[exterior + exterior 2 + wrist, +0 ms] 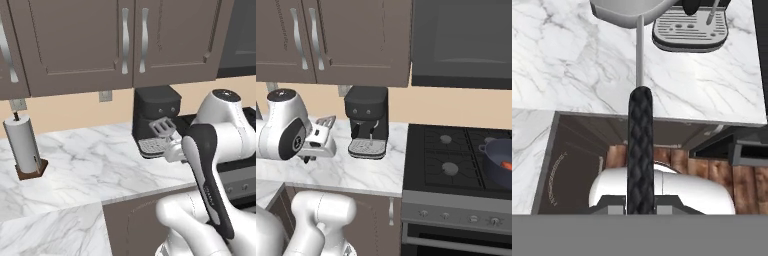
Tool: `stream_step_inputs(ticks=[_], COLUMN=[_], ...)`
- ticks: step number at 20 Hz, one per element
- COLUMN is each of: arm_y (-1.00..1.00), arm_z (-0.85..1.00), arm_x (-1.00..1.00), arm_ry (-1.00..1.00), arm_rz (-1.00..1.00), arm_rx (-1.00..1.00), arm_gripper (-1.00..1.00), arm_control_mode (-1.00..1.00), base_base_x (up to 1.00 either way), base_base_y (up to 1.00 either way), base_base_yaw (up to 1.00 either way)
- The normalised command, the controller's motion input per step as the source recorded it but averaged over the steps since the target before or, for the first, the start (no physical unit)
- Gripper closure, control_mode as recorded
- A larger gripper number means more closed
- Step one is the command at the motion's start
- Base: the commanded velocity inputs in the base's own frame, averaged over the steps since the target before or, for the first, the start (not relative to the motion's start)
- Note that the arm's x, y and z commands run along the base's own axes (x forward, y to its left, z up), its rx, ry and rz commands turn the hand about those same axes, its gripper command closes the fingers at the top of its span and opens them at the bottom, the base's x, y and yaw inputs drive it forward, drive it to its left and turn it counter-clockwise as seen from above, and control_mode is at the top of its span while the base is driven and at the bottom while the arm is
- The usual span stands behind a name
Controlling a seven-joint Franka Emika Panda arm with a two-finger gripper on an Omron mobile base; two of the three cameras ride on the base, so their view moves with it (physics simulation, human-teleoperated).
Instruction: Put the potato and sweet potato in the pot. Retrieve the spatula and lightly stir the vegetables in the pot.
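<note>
My gripper [640, 204] is shut on the spatula's black handle [640, 150], which runs up the middle of the hand view to the silver head [629, 12]. The slotted spatula head [163, 127] hovers above the counter in front of the coffee machine, with my hand [173, 150] just below it. In the right base view the spatula head [326, 121] sticks up from the hand [318, 142] at the left. The dark blue-grey pot [495, 159] stands on the stove's right side, with the orange-red sweet potato [507, 165] inside it. The potato is partly visible.
A black coffee machine [367, 120] stands on the marble counter [90, 165] against the wall. A paper towel roll [22, 146] stands at the counter's far left. The black stove [451, 160] adjoins the counter on the right. Brown cabinets [85, 40] hang overhead.
</note>
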Motion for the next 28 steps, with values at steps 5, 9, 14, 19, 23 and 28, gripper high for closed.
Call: stream_step_inputs(ticks=[5,9,14,19,23,28], arm_y=[0.0,0.0,0.0,0.0,0.0,0.0], arm_z=[-0.15,0.0,0.0,0.0,0.0,0.0], arm_x=[0.0,0.0,0.0,0.0,0.0,0.0], arm_ry=[0.0,-0.01,0.0,0.0,0.0,0.0], arm_rz=[-0.1,-0.02,0.0,0.0,0.0,0.0], arm_rx=[0.0,0.0,0.0,0.0,0.0,0.0], arm_gripper=[1.0,1.0,1.0,1.0,1.0,1.0], arm_control_mode=[-1.0,-1.0,-1.0,1.0,1.0,1.0], base_base_x=[0.0,0.0,0.0,0.0,-0.38,-0.65], base_base_y=[0.0,0.0,0.0,0.0,-0.18,-0.57], base_base_yaw=[0.0,0.0,0.0,0.0,0.0,-0.03])
